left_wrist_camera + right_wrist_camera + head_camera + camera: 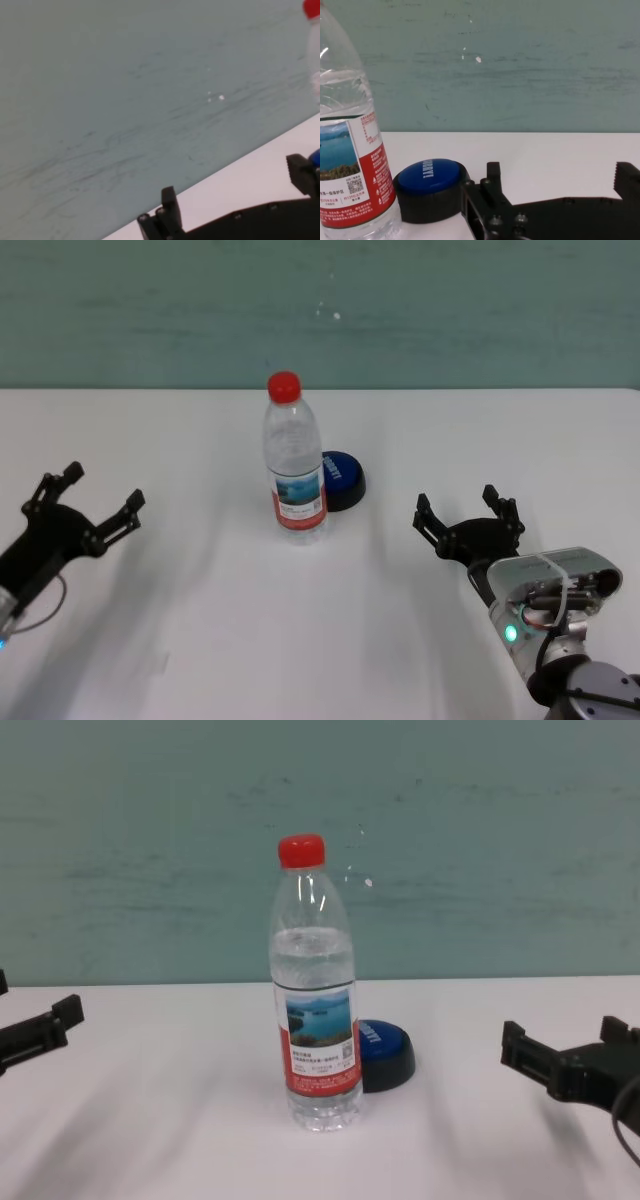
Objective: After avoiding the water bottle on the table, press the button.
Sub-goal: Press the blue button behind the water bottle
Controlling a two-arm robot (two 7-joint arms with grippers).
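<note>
I'm looking down at the table [500,440] with the bottle [295,465] standing upright near the middle, and the button [343,478] sitting just behind it at about two o'clock, touching or nearly touching its base (I cannot tell which). From the chest view the bottle is covering the button's left edge.

I'm holding the right gripper [468,515] at about four o'clock from the bottle, well apart from it, fingers spread wide and empty. The left gripper [85,502] is hanging out at about eight o'clock, also spread wide with nothing in it, and is moving.

The bottle is capped and filled with clear water nearly to the shoulder, so I'm judging it fairly heavy but tall on a narrow base: a side knock near the cap would likely tip it, and the thin plastic wall would give and slide on the smooth top. I'm not planning to take hold of it at all.

The button is low, rigid and broad-based, so it should handle a straight downward push well. I'm thinking the press belongs on the dome's crown, coming in from the right, the side away from the bottle, with the fingers kept clear of the label.
</note>
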